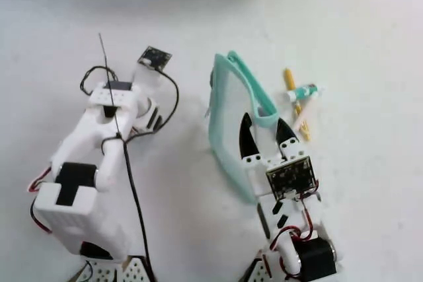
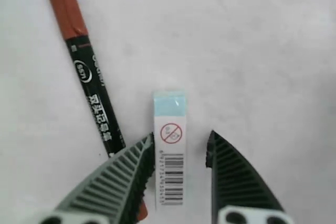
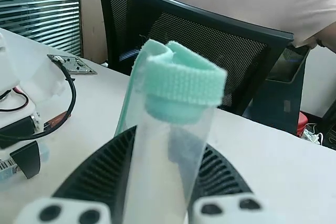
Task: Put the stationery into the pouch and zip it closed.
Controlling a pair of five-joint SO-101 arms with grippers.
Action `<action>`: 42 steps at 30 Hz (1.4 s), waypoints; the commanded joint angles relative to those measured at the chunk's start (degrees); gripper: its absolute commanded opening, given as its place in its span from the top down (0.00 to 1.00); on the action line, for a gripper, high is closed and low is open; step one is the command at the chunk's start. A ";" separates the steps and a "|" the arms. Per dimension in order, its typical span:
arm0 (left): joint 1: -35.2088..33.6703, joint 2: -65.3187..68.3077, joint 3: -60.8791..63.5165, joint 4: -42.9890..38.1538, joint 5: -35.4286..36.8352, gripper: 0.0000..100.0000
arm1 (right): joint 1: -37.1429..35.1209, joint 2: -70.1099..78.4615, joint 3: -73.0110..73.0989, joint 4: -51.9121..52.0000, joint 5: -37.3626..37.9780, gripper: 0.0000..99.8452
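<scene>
The pouch [image 1: 228, 120], translucent with mint-green edging, stands on its edge in the middle of the table. My right gripper [image 1: 264, 120] is shut on the pouch [image 3: 181, 85], one black finger pressed on each side. My left gripper [image 2: 180, 140] points down at the table and is open, straddling a small white stick with a barcode label [image 2: 169, 150]. Its one finger [image 2: 126, 174] touches the stick; the other stands a little apart. A red and black marker [image 2: 86, 72] lies beside it. More stationery lies right of the pouch: a yellow pen [image 1: 289, 78], a small tube [image 1: 304, 92], a thin pale pinkish stick [image 1: 301, 122].
The left arm [image 1: 99, 137] stretches over the table's left half with black cables [image 1: 132, 183] trailing from it. A small circuit board [image 1: 155, 58] sits on its wrist. A black mesh chair [image 3: 210, 40] stands behind the table's far edge.
</scene>
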 commanded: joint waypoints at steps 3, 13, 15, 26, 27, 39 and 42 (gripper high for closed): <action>0.66 1.27 -5.01 4.04 -0.53 0.92 | 0.84 0.31 4.13 0.40 0.00 0.98; 0.84 -7.16 -11.60 15.38 1.58 0.98 | 1.10 0.31 4.13 0.40 0.00 0.98; 0.75 -13.32 -14.86 20.13 4.75 0.98 | 1.10 0.31 4.22 0.40 0.00 0.98; 14.55 -66.07 -13.27 23.56 18.29 0.98 | 0.75 0.31 4.75 0.66 -0.26 0.98; 17.54 -70.99 -10.81 20.57 18.73 0.98 | 0.75 0.31 4.75 0.66 -0.35 0.98; 41.36 -83.82 17.05 -14.95 22.86 0.98 | -0.40 0.31 5.10 0.75 -0.09 0.98; 44.00 -82.86 17.58 -18.20 22.77 0.98 | -0.48 0.31 5.10 0.75 -0.09 0.98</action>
